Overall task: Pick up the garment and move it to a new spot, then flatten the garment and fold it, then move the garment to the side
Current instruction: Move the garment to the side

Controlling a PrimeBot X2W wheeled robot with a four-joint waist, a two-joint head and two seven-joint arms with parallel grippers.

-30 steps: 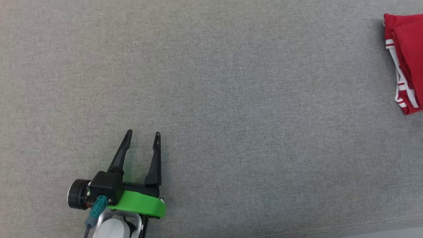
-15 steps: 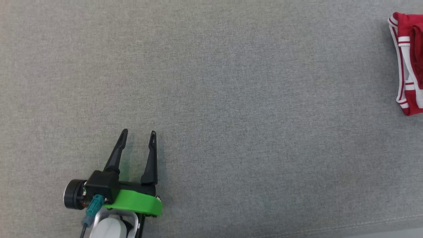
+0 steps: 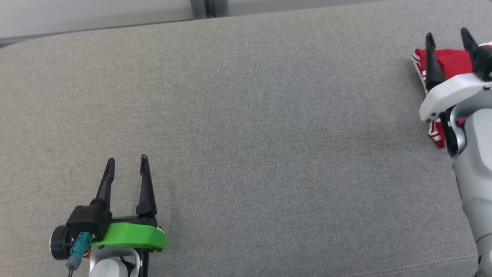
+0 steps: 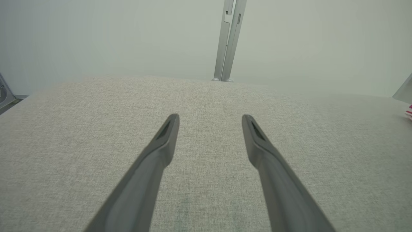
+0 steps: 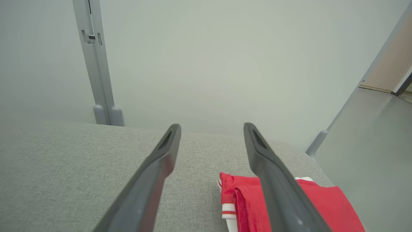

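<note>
The garment (image 3: 449,61) is red with white stripes, folded into a compact pile at the far right of the grey cushioned surface. It lies below my right gripper (image 3: 446,36), which hovers over it open with nothing between its fingers. In the right wrist view the garment (image 5: 328,203) lies beneath the right finger, at the lower right. My left gripper (image 3: 127,161) stands open at the lower left of the head view, far from the garment, holding nothing. In the left wrist view my left gripper (image 4: 210,116) spreads over bare fabric, and a sliver of the garment (image 4: 409,112) shows at the right edge.
The grey surface (image 3: 246,127) stretches wide between the two arms. A pale wall with a grey metal post (image 5: 96,71) rises behind its far edge. The surface's right edge runs close to the garment, with grey floor (image 5: 370,154) beyond.
The head camera has tilted up, bringing the far edge and wall into view. My right gripper has come into view, open above the garment. The garment lies folded much as it was one second ago.
</note>
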